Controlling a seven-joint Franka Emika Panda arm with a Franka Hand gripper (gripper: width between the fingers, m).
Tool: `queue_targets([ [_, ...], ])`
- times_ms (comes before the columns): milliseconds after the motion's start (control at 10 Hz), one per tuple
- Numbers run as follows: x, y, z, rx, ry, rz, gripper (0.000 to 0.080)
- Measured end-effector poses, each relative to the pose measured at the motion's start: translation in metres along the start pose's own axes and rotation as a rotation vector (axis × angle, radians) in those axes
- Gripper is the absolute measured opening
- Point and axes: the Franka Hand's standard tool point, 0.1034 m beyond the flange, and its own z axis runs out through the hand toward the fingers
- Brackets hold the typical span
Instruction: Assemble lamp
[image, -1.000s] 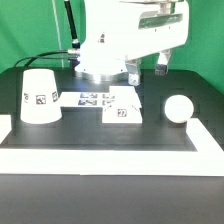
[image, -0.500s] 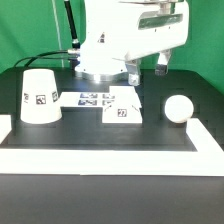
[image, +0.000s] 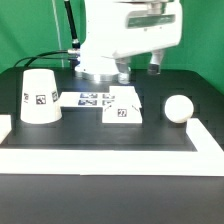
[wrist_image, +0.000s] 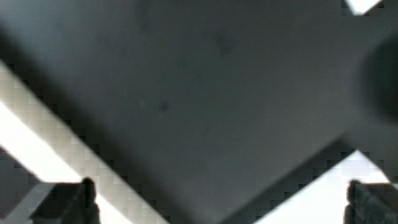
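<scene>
In the exterior view the white cone shade (image: 40, 95) stands wide end down at the left. The flat square base (image: 122, 112) lies in the middle, and the ball-topped bulb (image: 179, 108) rests at the right. All three sit apart on the black table. My gripper (image: 140, 68) hangs from the white arm above and behind the base, touching nothing. In the wrist view my gripper (wrist_image: 214, 206) is open. Its dark fingertips (wrist_image: 54, 205) stand wide apart at the picture's edges. Only black table and pale blurred bands show between them, and a white corner of the base shows at the top right.
The marker board (image: 88, 98) lies flat between the shade and the base. A white raised border (image: 100, 155) runs along the table's front and turns up at the left (image: 5, 126) and right (image: 205, 140). A black cable (image: 68, 25) hangs behind the arm.
The arm and gripper have shifted slightly toward the exterior view's left. The shade, base and bulb have not moved.
</scene>
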Motion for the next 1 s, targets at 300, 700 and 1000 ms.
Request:
queue_targets([
  [300, -0.007, -0.006, 0.006, -0.002, 0.007, 0.098, 0.0699],
  [700, -0.006, -0.008, 0.007, 0.007, 0.009, 0.368, 0.0699],
  [1000, -0.024, -0.02, 0.014, 0.017, -0.02, 0.498, 0.0699],
])
